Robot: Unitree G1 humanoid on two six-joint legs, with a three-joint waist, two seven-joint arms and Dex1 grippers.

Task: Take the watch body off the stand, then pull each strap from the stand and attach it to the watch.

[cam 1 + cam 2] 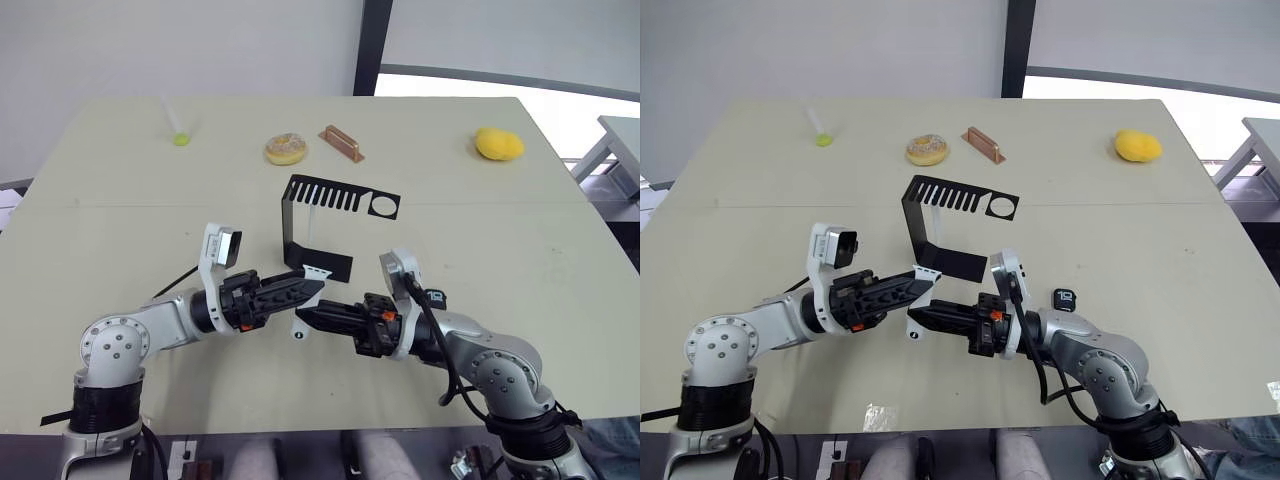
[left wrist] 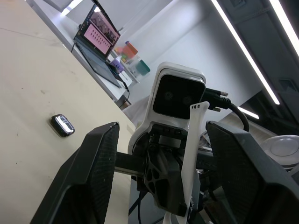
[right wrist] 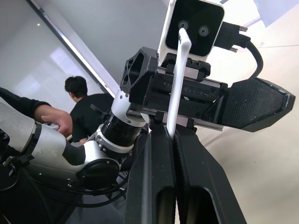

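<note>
The black stand (image 1: 318,222) is upright mid-table, its slotted top arm pointing right. Just in front of it my two grippers meet tip to tip. My right gripper (image 3: 174,135) is shut on a slim white strap (image 3: 176,79), which sticks up from its fingertips. My left gripper (image 1: 305,290) is open, one finger (image 2: 100,163) on each side of that strap (image 2: 192,149) without touching it. The small black watch body (image 1: 1065,297) lies flat on the table beside my right forearm, also seen as the watch body (image 2: 62,125).
Along the table's far side lie a green ball with a white stick (image 1: 180,138), a doughnut (image 1: 286,149), a copper-coloured bar (image 1: 342,142) and a yellow lump (image 1: 498,144). A person (image 3: 79,107) sits off to the side; a laptop (image 2: 100,32) stands on another table.
</note>
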